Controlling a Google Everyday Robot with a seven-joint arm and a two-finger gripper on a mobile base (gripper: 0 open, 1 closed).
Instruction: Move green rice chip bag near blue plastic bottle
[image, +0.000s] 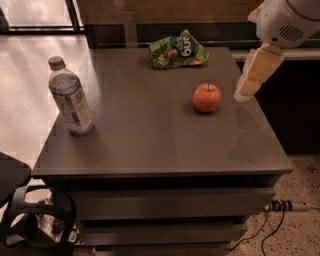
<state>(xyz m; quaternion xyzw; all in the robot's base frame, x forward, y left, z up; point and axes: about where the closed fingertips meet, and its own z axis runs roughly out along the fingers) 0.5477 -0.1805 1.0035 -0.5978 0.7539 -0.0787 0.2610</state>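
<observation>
The green rice chip bag (178, 50) lies crumpled and flat at the far edge of the grey table (150, 140), right of centre. The blue plastic bottle (70, 97) stands upright near the table's left edge, with a grey-tan cap. My gripper (250, 82) hangs above the table's right edge, just right of the apple, below the white arm housing (287, 20). It is well apart from the bag and holds nothing that I can see.
A red-orange apple (207, 97) sits right of centre, between the gripper and the table's middle. Drawers front the table below. A black chair part (30, 220) is at the lower left. Cables and a power strip (282, 206) lie on the floor at the right.
</observation>
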